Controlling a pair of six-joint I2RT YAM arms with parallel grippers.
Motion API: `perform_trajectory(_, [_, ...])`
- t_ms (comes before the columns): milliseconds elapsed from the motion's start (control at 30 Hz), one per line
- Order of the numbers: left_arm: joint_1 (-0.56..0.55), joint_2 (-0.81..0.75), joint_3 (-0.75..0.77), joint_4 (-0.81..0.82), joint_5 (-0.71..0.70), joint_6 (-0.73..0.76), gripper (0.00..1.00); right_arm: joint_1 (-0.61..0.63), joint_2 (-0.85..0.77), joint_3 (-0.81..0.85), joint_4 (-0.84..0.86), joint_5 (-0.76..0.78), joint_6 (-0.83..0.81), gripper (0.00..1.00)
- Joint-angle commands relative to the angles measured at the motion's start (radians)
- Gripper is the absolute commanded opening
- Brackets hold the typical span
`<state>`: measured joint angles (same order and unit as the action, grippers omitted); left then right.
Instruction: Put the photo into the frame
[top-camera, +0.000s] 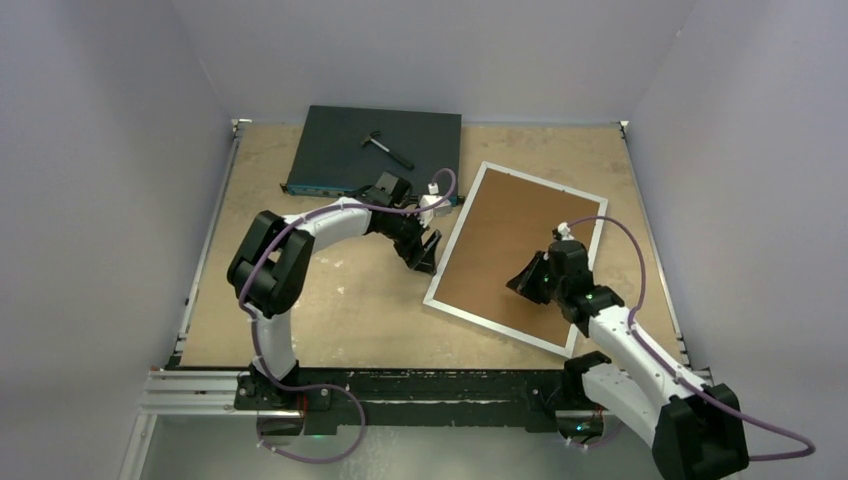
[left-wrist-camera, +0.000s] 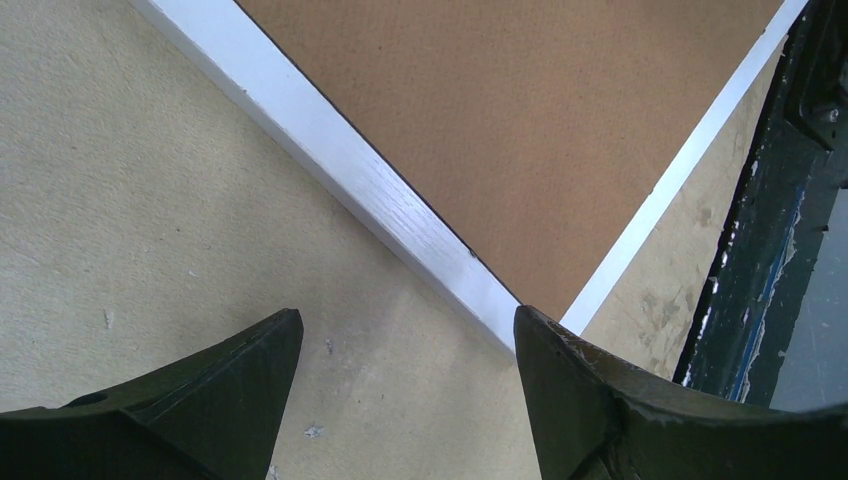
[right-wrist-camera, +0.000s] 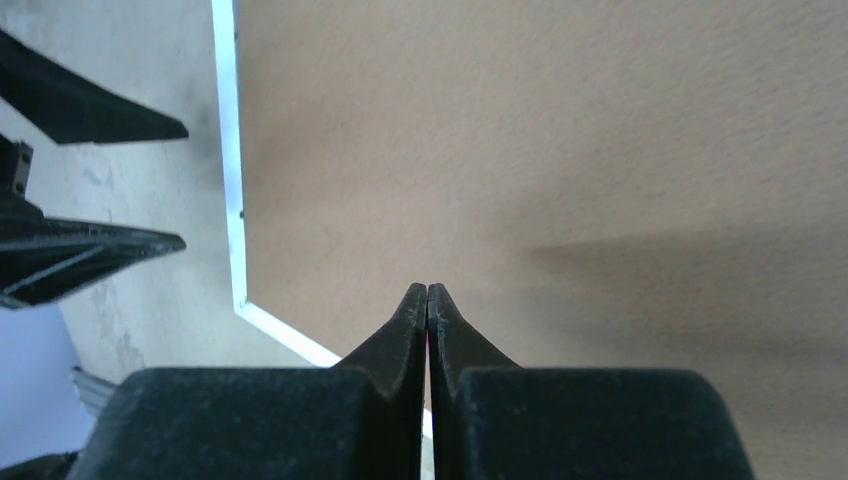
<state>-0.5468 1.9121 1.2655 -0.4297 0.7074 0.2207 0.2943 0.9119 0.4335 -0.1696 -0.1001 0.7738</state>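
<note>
The frame (top-camera: 497, 328) lay flat and askew on the right half of the worktop (top-camera: 330, 300), a brown backing board (top-camera: 500, 250) filling it. The right gripper (right-wrist-camera: 427, 290) was over the board, fingers pressed together with nothing between them. The left gripper (left-wrist-camera: 407, 315) stood at the frame's left border by its near corner, fingers spread. A dark box (top-camera: 375, 150) lay at the far edge.
</note>
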Motion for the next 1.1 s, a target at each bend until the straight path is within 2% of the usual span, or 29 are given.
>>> perform_trajectory(0, [-0.008, -0.009, 0.036, 0.019, 0.026, 0.004, 0.76, 0.041, -0.037, -0.046, 0.023, -0.074, 0.035, 0.00])
perform_trajectory(167, [-0.008, -0.016, 0.039, 0.011, 0.016, 0.004, 0.76, 0.140, 0.010, -0.036, 0.030, -0.080, 0.042, 0.00])
perform_trajectory(567, [-0.008, -0.021, 0.035, -0.019, -0.001, 0.023, 0.76, 0.440, -0.076, -0.010, -0.179, 0.124, 0.228, 0.00])
perform_trajectory(700, [-0.008, -0.022, 0.036, -0.018, 0.000, 0.020, 0.76, 0.477, -0.068, -0.007, -0.190, 0.152, 0.247, 0.00])
perform_trajectory(1067, [-0.008, -0.029, 0.029, -0.029, -0.005, 0.029, 0.75, 0.479, -0.038, 0.010, -0.201, 0.238, 0.269, 0.00])
